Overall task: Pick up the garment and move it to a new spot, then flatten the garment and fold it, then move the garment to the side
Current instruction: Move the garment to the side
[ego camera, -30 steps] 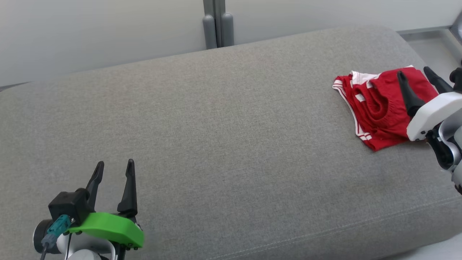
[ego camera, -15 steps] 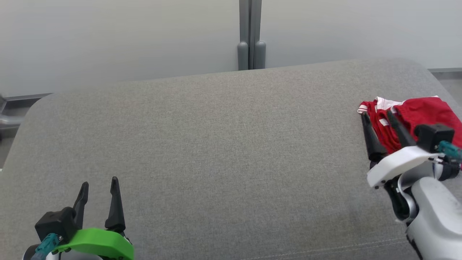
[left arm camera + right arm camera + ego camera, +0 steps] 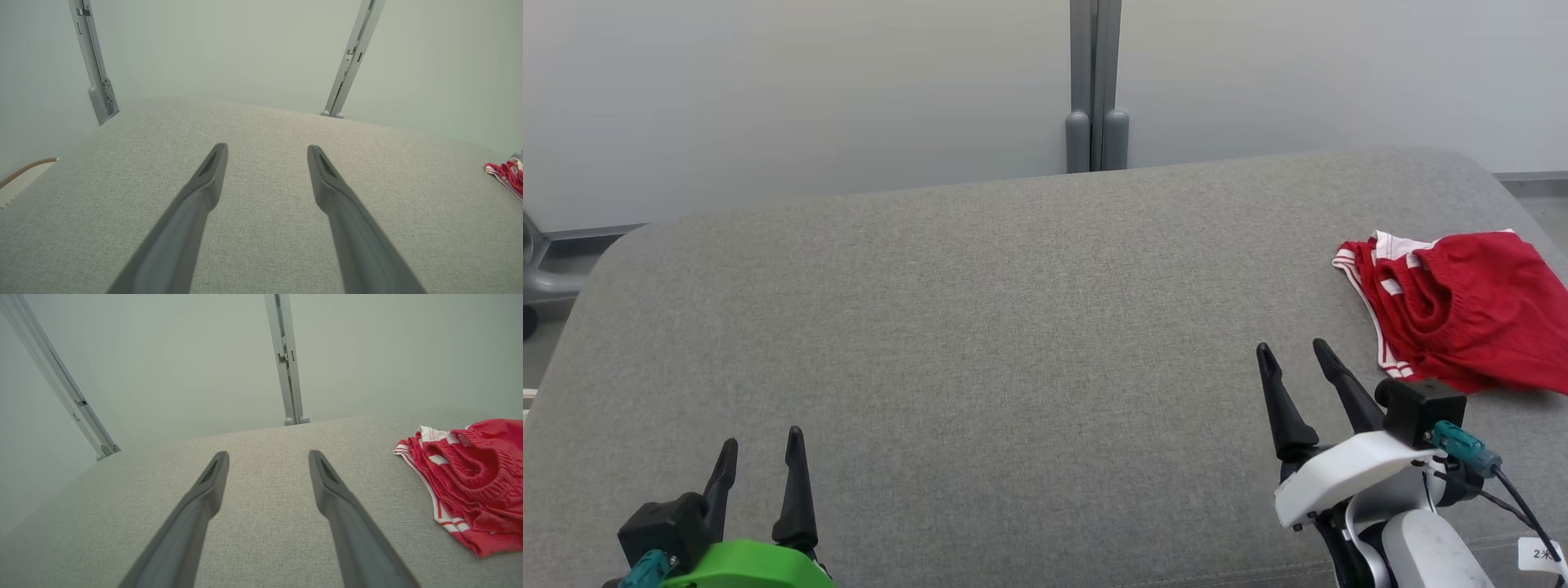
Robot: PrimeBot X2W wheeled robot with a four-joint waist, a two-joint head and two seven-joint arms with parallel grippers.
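Red white-striped cloth shorts [image 3: 1478, 318] lie folded, long axis slanting far-left to near-right; left gripper [image 3: 761, 437] and right gripper [image 3: 1291, 347] gape wide, empty.

This looks like a screened-off test bay in a lab or workshop, not a home. A broad grey fabric cushion [image 3: 980, 327] with rounded corners and a stitched seam along its near edge lies in the middle, like a sofa seat or bed. Its surroundings are plain and technical. Pale, bare panels [image 3: 809, 90] stand close behind it, joined by a grey metal post [image 3: 1094, 82] with rounded feet. The wrist views show side posts [image 3: 96, 73] with brackets and hinges, so the panels screen several sides. A grey rail [image 3: 1531, 175] runs along the panel foot above bare grey floor [image 3: 1553, 214]. A pale object with a brown rim [image 3: 24, 168] lies beside the cushion.
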